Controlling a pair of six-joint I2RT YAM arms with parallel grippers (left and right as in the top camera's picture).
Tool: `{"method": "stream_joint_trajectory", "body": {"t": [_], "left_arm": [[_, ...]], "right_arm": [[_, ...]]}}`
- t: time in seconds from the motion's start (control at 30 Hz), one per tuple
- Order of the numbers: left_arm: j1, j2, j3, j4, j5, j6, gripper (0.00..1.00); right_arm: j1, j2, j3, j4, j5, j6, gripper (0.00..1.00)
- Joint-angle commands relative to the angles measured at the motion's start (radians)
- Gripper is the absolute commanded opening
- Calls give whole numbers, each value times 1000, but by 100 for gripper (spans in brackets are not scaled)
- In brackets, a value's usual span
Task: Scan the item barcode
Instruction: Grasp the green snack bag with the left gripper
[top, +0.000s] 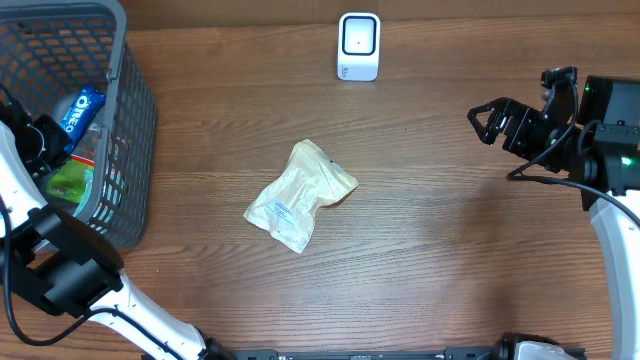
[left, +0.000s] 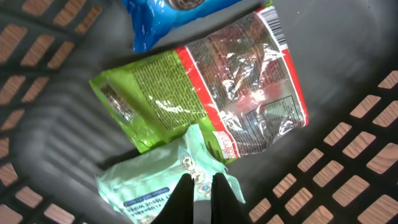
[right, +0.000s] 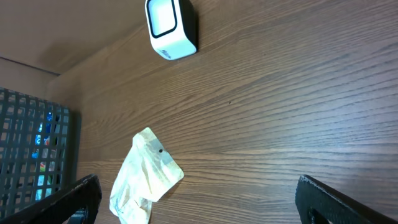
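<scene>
While inside the basket (top: 135, 130), holding left jaws shut and empty above a mint-green pack (left: 149, 186) touching green-red pouch (left: 205, 93), blue Oreo packet (left: 168, 15) just beyond; with right jaws released, outside the basket.

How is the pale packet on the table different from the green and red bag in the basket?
The pale packet lies alone on the table; the green and red bag sits inside the basket. The pale packet is plain cream; the green and red bag is bright and shiny. Nothing covers the pale packet; a mint packet overlaps the green and red bag. Both are crinkly and lie flat.
</scene>
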Motion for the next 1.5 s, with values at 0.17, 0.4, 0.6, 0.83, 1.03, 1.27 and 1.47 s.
{"method": "stream_joint_trajectory", "body": {"t": [0.17, 0.4, 0.6, 0.83, 1.03, 1.27, 1.47], "left_arm": [[-13, -14, 10, 99, -32, 111, 13], [-21, -11, -19, 171, -33, 120, 47], [-45, -11, -63, 255, -64, 197, 72], [-89, -11, -188, 352, -76, 278, 79], [-109, -11, -321, 433, -134, 278, 82], [-109, -11, -488, 557, -133, 278, 90], [-111, -11, -558, 597, -129, 274, 54]], "right_arm": [[6, 0, 30, -6, -1, 1, 100], [6, 0, 30, 0, -1, -3, 100], [6, 0, 30, -10, -1, -3, 100], [6, 0, 30, -10, -1, -3, 100], [6, 0, 30, -17, -1, -3, 100], [6, 0, 30, -19, -1, -3, 100], [6, 0, 30, -18, -1, -3, 100]]}}
